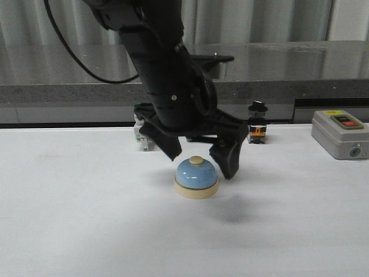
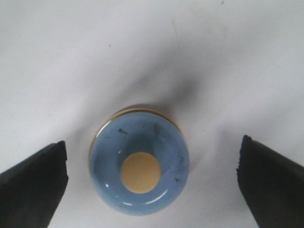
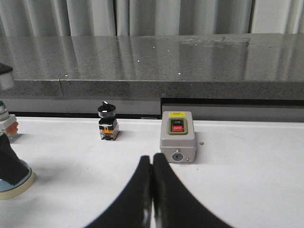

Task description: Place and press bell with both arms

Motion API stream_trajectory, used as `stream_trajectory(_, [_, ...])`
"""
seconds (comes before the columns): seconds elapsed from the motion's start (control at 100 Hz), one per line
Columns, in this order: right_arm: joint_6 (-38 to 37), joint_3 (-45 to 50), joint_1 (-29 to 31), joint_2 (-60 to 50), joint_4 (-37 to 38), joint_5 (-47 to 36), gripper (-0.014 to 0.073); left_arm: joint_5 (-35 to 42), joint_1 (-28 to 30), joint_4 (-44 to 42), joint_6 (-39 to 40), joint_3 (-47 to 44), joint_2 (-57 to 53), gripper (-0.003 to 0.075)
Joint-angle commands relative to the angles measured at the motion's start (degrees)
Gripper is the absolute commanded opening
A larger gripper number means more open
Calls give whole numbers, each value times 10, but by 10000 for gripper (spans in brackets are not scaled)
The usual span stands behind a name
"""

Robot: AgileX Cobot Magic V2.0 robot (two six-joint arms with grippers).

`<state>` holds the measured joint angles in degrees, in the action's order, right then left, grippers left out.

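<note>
White tabletop (image 1: 69,219) is carrying the bell (image 1: 196,178) upright near its middle, while the left gripper (image 1: 202,158) is hanging just above it, jaws spread wide on either side of the blue dome without touching. Right gripper (image 3: 152,190) is sitting well above the table, fingers pressed together, pointing toward the grey switch box (image 3: 177,137)

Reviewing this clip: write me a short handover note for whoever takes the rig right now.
Left gripper: open, hanging just above the bell, one finger on each side, not touching it.
Right gripper: shut, empty, well above the table, pointing at the grey switch box.
Bell: upright on the table, apparently placed.
Left to do: press the cream knob. No sign yet of a press.
</note>
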<state>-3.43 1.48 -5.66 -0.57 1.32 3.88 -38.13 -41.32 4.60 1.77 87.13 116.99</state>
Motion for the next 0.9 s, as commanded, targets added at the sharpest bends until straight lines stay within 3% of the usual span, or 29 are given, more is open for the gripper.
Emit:
stream_trajectory(0.0, [1,-8,4,-11,-3,-45,-60,20,8,2,4,14,-68,690])
stream_trajectory(0.42, [1,-8,4,-11,-3,-45,-60,35,97,1,4,-35,-199,690])
stream_trajectory(0.89, [1,-8,4,-11,-3,-45,-60,171,251,3,7,-293,-418,690])
